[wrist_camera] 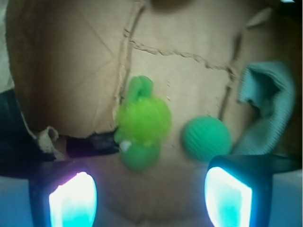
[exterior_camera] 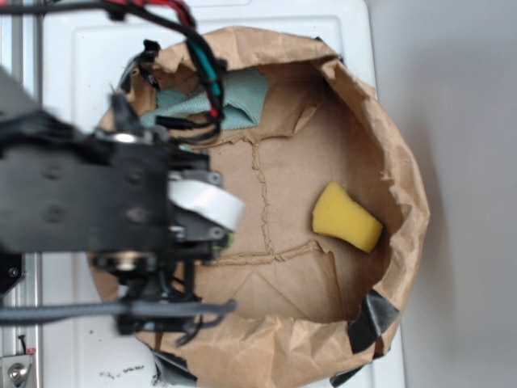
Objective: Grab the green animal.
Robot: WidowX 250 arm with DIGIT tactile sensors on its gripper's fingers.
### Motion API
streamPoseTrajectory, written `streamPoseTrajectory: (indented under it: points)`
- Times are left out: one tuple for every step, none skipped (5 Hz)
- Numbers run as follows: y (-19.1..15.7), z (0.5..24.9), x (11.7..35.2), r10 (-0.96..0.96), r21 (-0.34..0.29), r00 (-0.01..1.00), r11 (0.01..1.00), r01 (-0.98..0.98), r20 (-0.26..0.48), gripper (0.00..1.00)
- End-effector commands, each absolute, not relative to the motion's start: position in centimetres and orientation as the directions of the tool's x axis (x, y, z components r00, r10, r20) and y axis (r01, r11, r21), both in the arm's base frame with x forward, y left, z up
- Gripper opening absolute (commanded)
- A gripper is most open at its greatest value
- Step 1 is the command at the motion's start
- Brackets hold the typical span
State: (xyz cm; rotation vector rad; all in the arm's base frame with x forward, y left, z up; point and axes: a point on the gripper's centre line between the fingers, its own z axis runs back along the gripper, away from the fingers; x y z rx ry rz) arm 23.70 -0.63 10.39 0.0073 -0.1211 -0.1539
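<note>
Glowing at the bottom edge of my wrist view, my two fingertips [wrist_camera: 73, 201] frame the scene, set wide apart with nothing between them, so my pincer [wrist_camera: 150, 198] is open and empty. Just beyond that gap lies the green animal [wrist_camera: 141, 124], flat on the brown paper floor, its fuzzy lime body in the middle, a duller green rounded part at each end, and a small white patch on its left side. It sits between my fingertips in line, but farther off, not touching either. To its right, close beside it but apart, rests a round textured green ball [wrist_camera: 207, 138]. Past the ball, a teal cloth [wrist_camera: 265, 111] lies crumpled against the right wall. A black strip [wrist_camera: 92, 144] lies on the paper to the animal's left, its end just by the toy. All of this lies inside a shallow brown paper bag [exterior_camera: 404, 202] with rolled, crumpled walls, which sits on a white counter [exterior_camera: 89, 48]. From the exterior view, my black arm [exterior_camera: 89, 202] covers the bag's left part and hides the animal, while a yellow sponge [exterior_camera: 347, 217] lies well apart, near the bag's right wall.
</note>
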Motion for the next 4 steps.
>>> streamPoseTrajectory:
  points:
    - [0.0,11.1,25.3,-0.114,-0.024,0.983,0.993,0.119,0.147,1.0]
    - [1.7,14.5,25.5,-0.061,-0.059,0.978,0.995,0.074,0.201,1.0]
    - [2.9,16.0,25.6,-0.025,-0.076,0.974,0.996,0.044,0.225,1.0]
    - [2.8,14.2,26.2,-0.031,-0.027,0.981,0.999,0.037,0.194,1.0]
